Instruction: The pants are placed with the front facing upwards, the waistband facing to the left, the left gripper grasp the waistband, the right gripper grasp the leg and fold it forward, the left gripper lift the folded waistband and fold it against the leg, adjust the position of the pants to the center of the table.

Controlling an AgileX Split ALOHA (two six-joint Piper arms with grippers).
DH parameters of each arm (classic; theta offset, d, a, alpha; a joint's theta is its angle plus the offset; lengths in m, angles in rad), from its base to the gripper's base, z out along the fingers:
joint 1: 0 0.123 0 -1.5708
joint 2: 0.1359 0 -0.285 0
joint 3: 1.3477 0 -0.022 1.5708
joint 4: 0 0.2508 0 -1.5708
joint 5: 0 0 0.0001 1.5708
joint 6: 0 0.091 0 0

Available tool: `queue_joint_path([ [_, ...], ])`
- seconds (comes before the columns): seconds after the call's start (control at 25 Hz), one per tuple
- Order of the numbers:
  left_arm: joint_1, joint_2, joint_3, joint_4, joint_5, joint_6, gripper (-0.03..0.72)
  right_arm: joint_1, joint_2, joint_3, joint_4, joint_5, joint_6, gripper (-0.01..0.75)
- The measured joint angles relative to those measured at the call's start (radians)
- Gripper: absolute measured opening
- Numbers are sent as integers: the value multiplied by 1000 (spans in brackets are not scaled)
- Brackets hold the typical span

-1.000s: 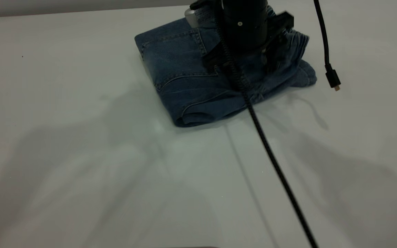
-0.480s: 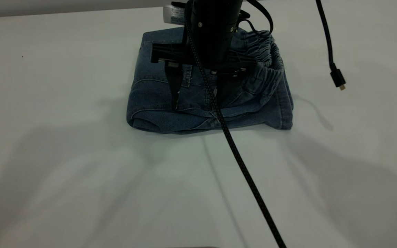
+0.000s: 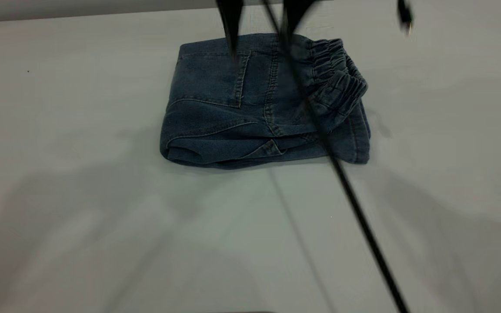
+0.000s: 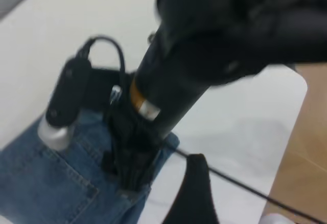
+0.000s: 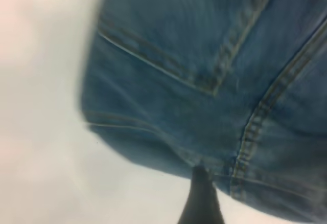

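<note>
White table, folded denim pants on it

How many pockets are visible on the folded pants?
1. A single patch pocket shows on the top layer of the pants, toward the exterior view's left, away from the gathered waistband. Others may be hidden inside the fold.

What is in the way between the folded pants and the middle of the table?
Nothing visible but a cable. The pants lie folded on the table, with only bare white tabletop around them. A thin black cable crosses in front.
</note>
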Motion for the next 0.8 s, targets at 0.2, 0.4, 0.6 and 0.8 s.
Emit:
queue_joint_path([
  [0.2, 0, -102, 0, 104, 6, -15, 574, 0, -196, -2, 3, 19, -54, 476],
  [0.4, 0, -217, 0, 279, 6, -116, 574, 0, -433, -2, 0, 32, -110, 476],
  [0.6, 0, -340, 37, 441, 6, -249, 574, 0, -656, 41, -12, 40, -128, 476],
  [0.8, 0, -471, 171, 467, 6, -305, 574, 0, -897, 255, -51, 47, -151, 476],
])
